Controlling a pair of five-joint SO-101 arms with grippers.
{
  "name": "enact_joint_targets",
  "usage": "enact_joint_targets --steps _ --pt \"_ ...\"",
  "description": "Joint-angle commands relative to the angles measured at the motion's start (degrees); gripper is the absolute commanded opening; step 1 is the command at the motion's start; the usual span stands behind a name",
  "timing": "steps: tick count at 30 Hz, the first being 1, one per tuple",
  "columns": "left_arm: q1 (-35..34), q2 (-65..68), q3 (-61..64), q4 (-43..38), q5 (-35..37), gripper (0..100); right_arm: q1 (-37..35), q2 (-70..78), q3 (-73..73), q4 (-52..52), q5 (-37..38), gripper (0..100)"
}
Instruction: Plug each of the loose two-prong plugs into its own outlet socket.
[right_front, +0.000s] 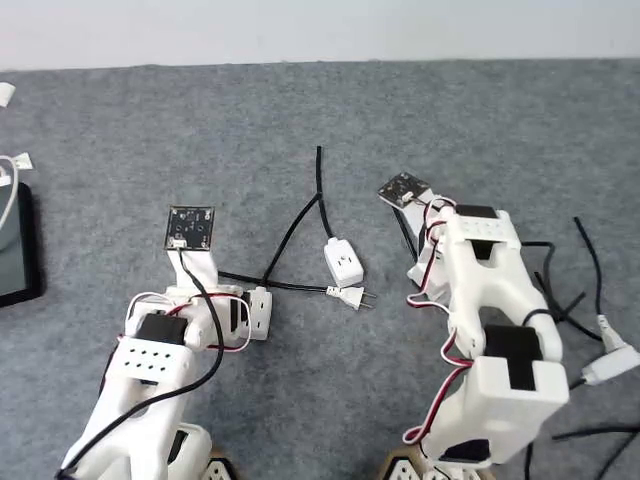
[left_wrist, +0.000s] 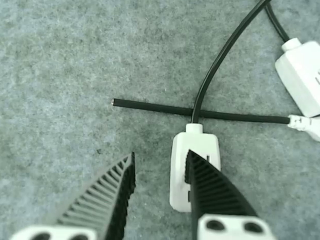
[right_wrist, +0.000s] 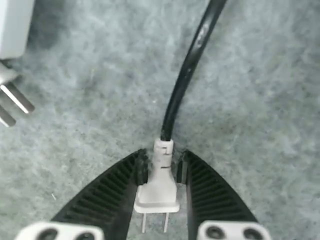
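In the left wrist view my left gripper (left_wrist: 157, 167) stands open just above the carpet. One finger (left_wrist: 212, 192) overlaps a white outlet socket (left_wrist: 196, 150) on a black cable; the other finger is off to its side. In the high view this socket (right_front: 260, 312) lies beside the left arm. A second white socket (right_front: 343, 262) and a loose two-prong plug (right_front: 350, 296) lie mid-table. My right gripper (right_wrist: 160, 162) is part open around another white two-prong plug (right_wrist: 159, 192), at its neck, prongs pointing back toward the wrist.
A black cable (left_wrist: 200, 112) crosses the carpet in front of the left gripper. A dark tablet (right_front: 15, 245) sits at the left edge. More black cables and a white connector (right_front: 610, 362) lie at the far right.
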Motion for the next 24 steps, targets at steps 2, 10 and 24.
enact_joint_targets --steps 2,10,24 --pt "-0.4 -0.6 -0.6 -1.6 0.0 15 -0.6 1.5 -4.3 2.4 2.6 11.7" --pt "-0.4 -0.7 -0.5 -1.5 0.0 15 0.0 7.4 -11.9 8.8 2.7 0.6" --pt "-0.6 2.5 -2.0 -1.6 0.2 15 -4.1 -18.1 -12.2 20.2 -16.0 0.8"
